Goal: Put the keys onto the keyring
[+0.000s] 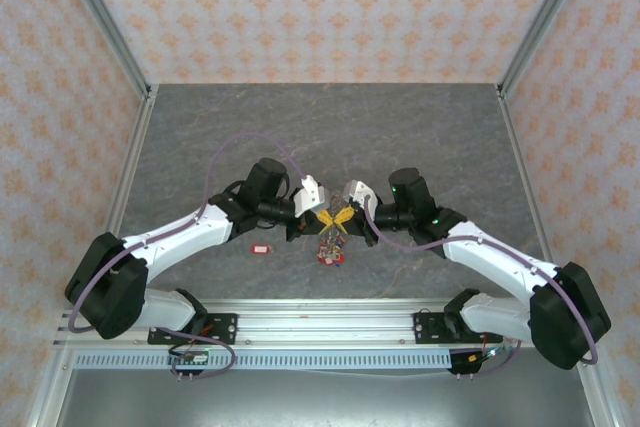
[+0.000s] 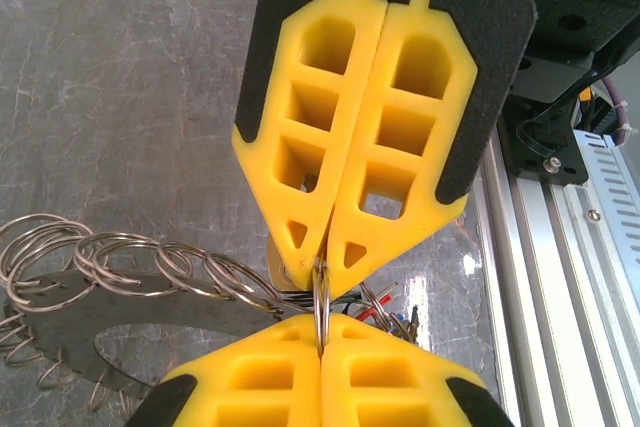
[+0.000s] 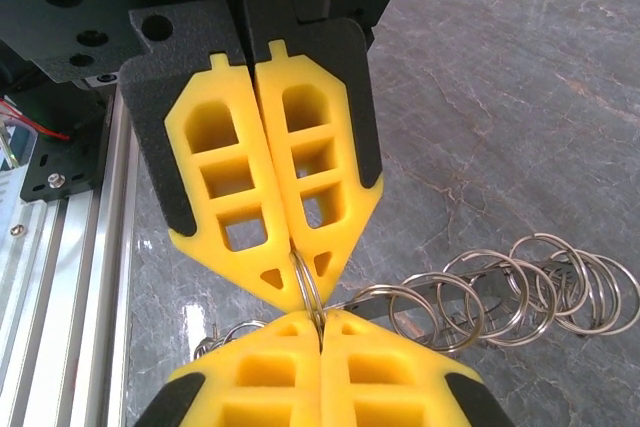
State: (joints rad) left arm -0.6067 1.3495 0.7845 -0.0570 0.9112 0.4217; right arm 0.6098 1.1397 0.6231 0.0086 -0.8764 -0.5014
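Both grippers meet tip to tip above the middle of the table, the left gripper (image 1: 322,215) facing the right gripper (image 1: 347,215). Each is shut on the same thin metal loop of the keyring (image 2: 320,299), which stands edge-on between the yellow fingertips. In the left wrist view my left gripper (image 2: 321,332) pinches it from below and the right gripper (image 2: 322,259) from above. The right wrist view has the right gripper (image 3: 320,322) below, the left gripper (image 3: 300,272) above and the keyring (image 3: 308,287) between. A bunch with red and blue tags (image 1: 330,250) hangs under them. One key with a red tag (image 1: 262,247) lies on the table, left of the bunch.
A string of linked metal rings (image 2: 120,262) trails from the held loop over the grey marbled table (image 1: 330,137); the right wrist view has these rings (image 3: 500,292) at the right. The aluminium rail (image 1: 320,319) runs along the near edge. Patterned walls enclose the table.
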